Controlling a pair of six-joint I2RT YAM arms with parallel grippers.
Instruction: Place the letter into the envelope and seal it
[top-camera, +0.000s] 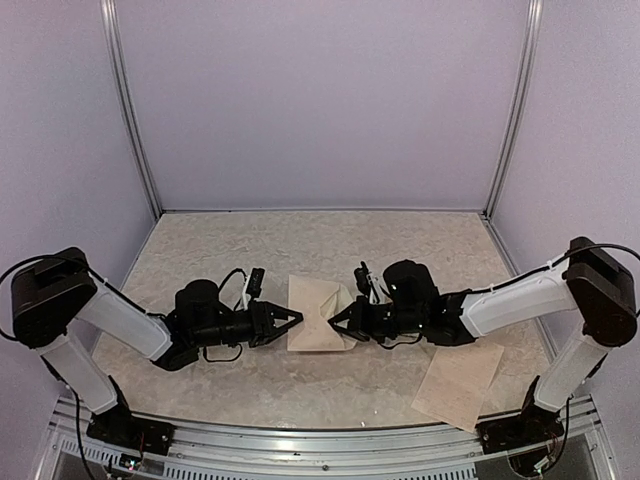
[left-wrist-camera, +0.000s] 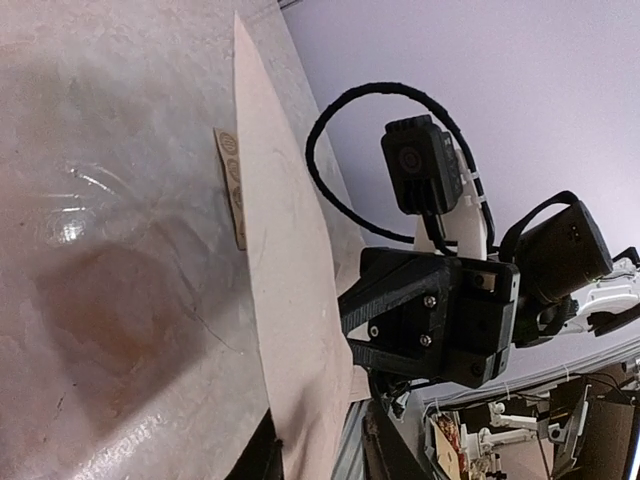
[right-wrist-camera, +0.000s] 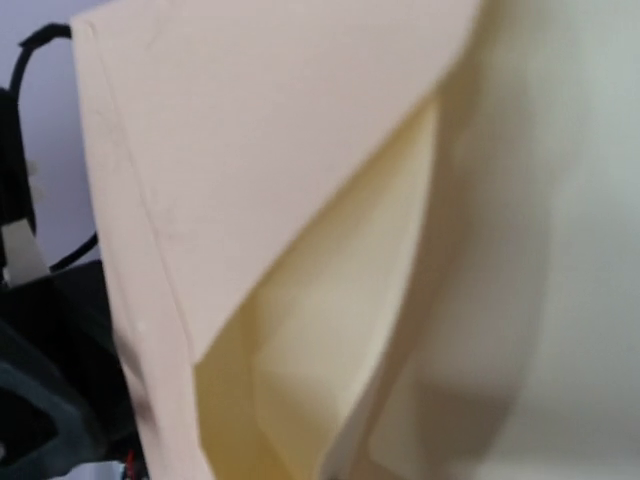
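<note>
- Mottled beige stone-look tabletop (top-camera: 300, 245) fills the floor of a booth with pale lilac walls.
- Near the middle of that surface, between the two arms, is the pale cream-pink rectangular paper envelope (top-camera: 318, 318).
- The right wrist view shows it very close and blurred, with its pointed triangular flap (right-wrist-camera: 280, 150) spread over a yellower inner fold.
- The left gripper (top-camera: 292, 326) is at the envelope's left edge with its black fingers spread apart. In the left wrist view the paper runs edge-on between them.
- The right gripper (top-camera: 338, 324) meets the envelope's right edge. Its fingers seem to sit on or around the paper, but I cannot tell whether they are pinched or parted.
- A tan rectangular sheet (top-camera: 458, 385) lies flat on the table well to the right, near the right arm's base and apart from the envelope.
</note>
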